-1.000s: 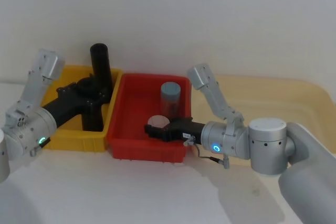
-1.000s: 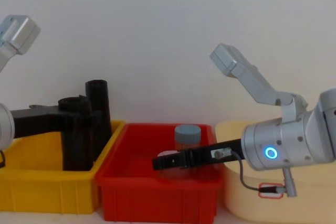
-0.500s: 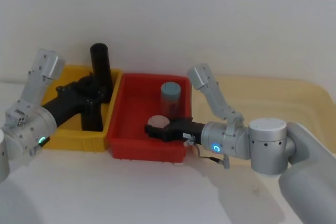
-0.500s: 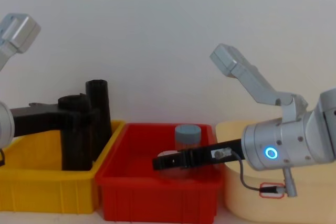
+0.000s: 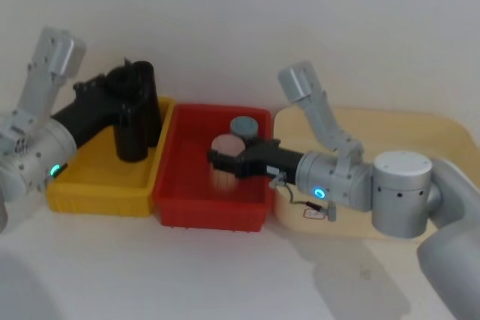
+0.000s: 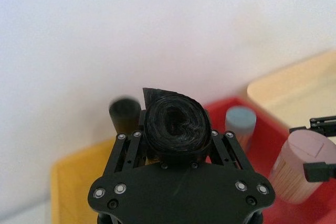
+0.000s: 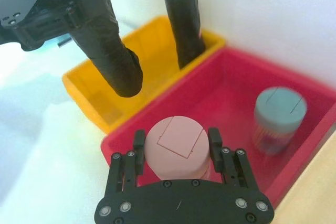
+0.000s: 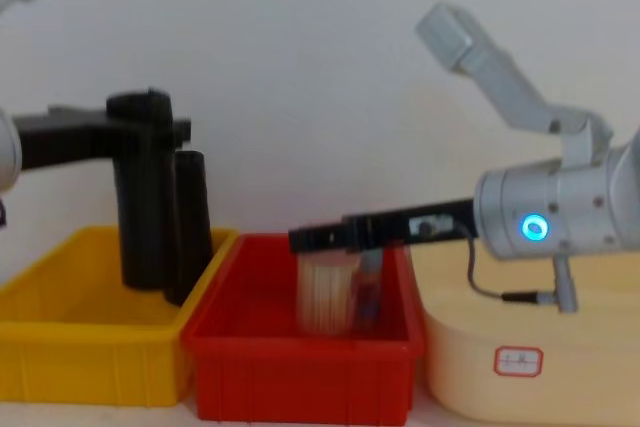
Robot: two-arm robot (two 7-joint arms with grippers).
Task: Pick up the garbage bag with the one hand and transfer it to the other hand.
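Two grippers, each with a load. Left gripper (image 5: 129,99), upper left of the head view: fingers clamped on the bag (image 8: 140,217) near its top. The roll is upright, with its lower end hanging over the yellow bin (image 5: 97,200). Second black roll (image 8: 192,227): just beside the bag, standing in the yellow bin at the side next to the red bin (image 5: 210,211); whether the two rolls touch cannot be told. Right gripper (image 8: 300,239), centre of the chest view, reaching leftward over the red bin: fingers closed around a pink-lidded jar (image 7: 177,150), held upright. Blue-lidded jar (image 7: 278,114): standing in the red bin, near its far wall, behind the pink-lidded jar. Bag and right gripper: well apart.
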